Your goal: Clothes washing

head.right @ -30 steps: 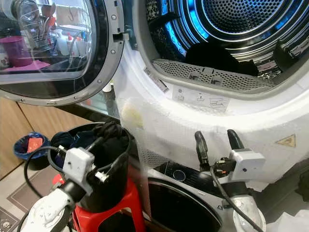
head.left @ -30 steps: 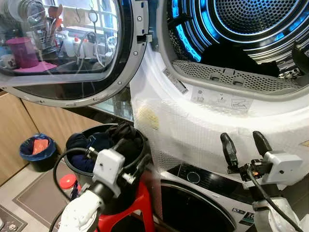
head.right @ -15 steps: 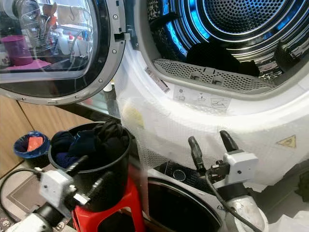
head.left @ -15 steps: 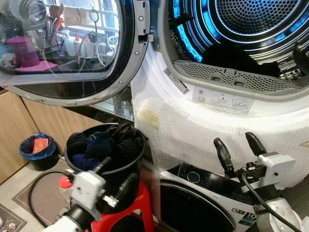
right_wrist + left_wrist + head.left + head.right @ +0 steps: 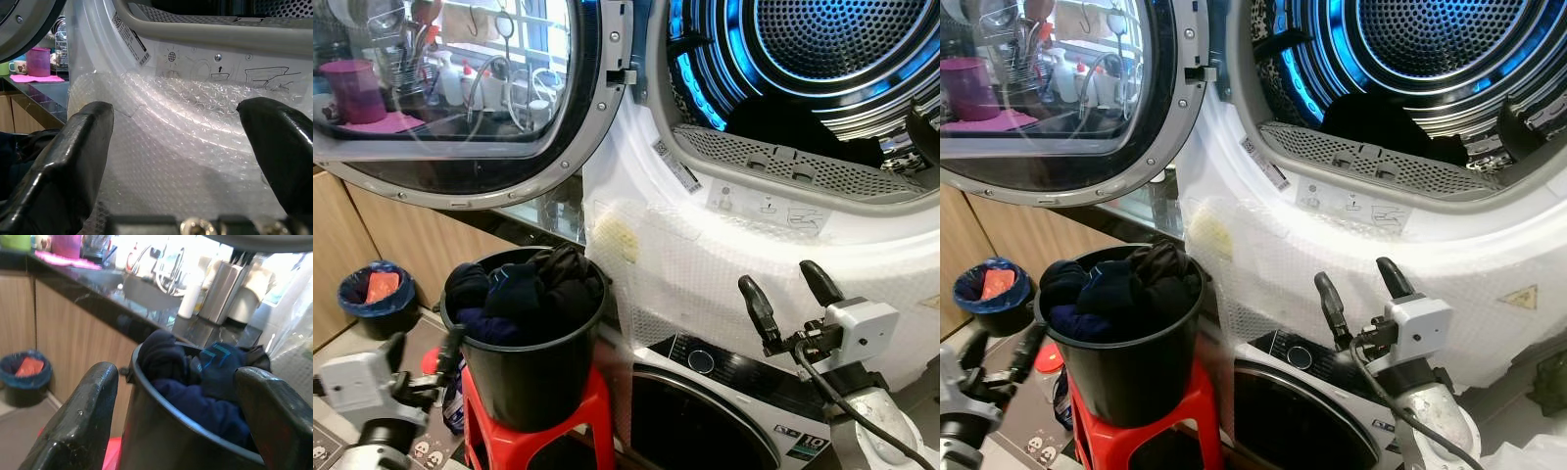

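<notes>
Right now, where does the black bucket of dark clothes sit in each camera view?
Left eye view: black bucket low and left of centre, on the red stool.
Right eye view: low left, below the open door.
Left wrist view: framed between the left hand's fingers.
Right wrist view: I cannot make the bucket out.
Shared landmark: the red stool.

Small blue-lined bin (image 5: 378,294) stands by wooden cabinets (image 5: 401,250).

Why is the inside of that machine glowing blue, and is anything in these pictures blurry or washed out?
Eye views: blue light rings the perforated metal drum; a kitchen shows through the round glass door. Left wrist view: bright background washed out, black fingers soft. Right wrist view: bubble wrap glints.
</notes>
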You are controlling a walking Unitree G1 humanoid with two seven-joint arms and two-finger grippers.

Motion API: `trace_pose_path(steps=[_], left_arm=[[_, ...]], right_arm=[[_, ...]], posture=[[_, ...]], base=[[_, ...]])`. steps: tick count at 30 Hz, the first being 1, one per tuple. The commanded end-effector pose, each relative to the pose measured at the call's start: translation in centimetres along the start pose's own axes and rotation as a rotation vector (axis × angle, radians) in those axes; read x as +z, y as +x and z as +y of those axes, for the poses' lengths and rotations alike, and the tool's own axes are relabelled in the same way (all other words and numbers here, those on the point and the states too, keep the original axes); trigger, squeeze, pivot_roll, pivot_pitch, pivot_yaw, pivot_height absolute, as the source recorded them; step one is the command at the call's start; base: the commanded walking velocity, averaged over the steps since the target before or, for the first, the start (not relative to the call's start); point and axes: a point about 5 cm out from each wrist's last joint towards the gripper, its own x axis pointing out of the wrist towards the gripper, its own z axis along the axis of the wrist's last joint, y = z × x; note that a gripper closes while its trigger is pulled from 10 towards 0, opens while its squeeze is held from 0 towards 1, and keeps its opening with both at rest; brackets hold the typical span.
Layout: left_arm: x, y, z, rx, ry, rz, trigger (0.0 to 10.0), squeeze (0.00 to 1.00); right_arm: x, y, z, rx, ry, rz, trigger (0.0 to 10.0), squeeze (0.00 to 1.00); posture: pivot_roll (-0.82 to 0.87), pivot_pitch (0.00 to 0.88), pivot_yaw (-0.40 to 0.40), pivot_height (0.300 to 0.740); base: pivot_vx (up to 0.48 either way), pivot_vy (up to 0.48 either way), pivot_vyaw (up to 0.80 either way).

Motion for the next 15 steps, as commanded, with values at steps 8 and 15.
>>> trace_pose_path(steps=[8,15], left_arm=[[-0.5,3.5,0.2,0.018,-0.036,0.076,10.0,0.00],[-0.6,6.9,0.0,0.020,-0.086,0.151,10.0,0.00]], right_arm=[[0.5,0.2,0.7,0.051,0.011,0.002,10.0,0.00],[1.3,-0.5,2.7,0.211,0.051,0.019,10.0,0.00]], posture=[[0.06,0.050,-0.071,0.740],[0.04,0.067,-0.060,0.740]], base=[[0.000,0.000,0.00],[0.000,0.000,0.00]])
